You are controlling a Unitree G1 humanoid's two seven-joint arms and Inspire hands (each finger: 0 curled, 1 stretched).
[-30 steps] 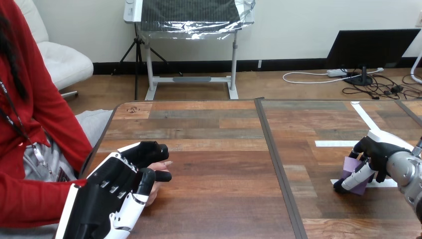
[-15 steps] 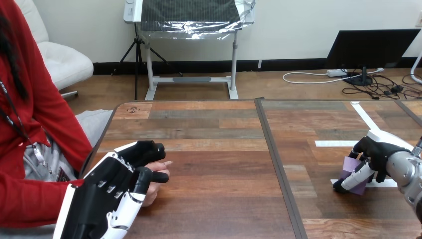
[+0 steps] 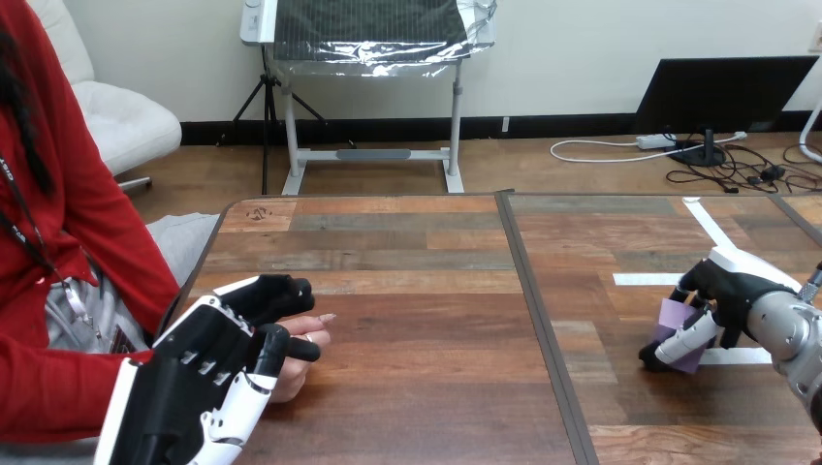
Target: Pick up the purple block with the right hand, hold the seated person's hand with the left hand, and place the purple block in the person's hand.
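At the near left, the left robot hand (image 3: 208, 373) reaches in from the bottom edge. It is above the table, in front of the person's hand (image 3: 320, 332) in the view, not gripping it: its fingers are curled on the far side and its thumb is on the near side. The person's fingertips poke out to the right, resting low over the tabletop (image 3: 426, 320).

Further back at the right edge, the right robot hand (image 3: 737, 295) is curled round the purple block (image 3: 672, 320). One finger lies across the block's near face and the rest wrap over its top. The block sits low, beside a strip of white tape (image 3: 742, 356) on the tabletop. I cannot tell whether it has cleared the surface or is touching it.

Only the right hand's grasp looks made, so the holding step on the left is not yet done and the pick on the right is at or just past lift-off. The block is well apart from the person's hand, with the seam between the two boards lying between them. What is left is the hold on the person's hand, the carry leftward across the tabletop and the release into the person's hand, which is largely covered by the left robot hand's fingers and may need to be opened up to receive the block.
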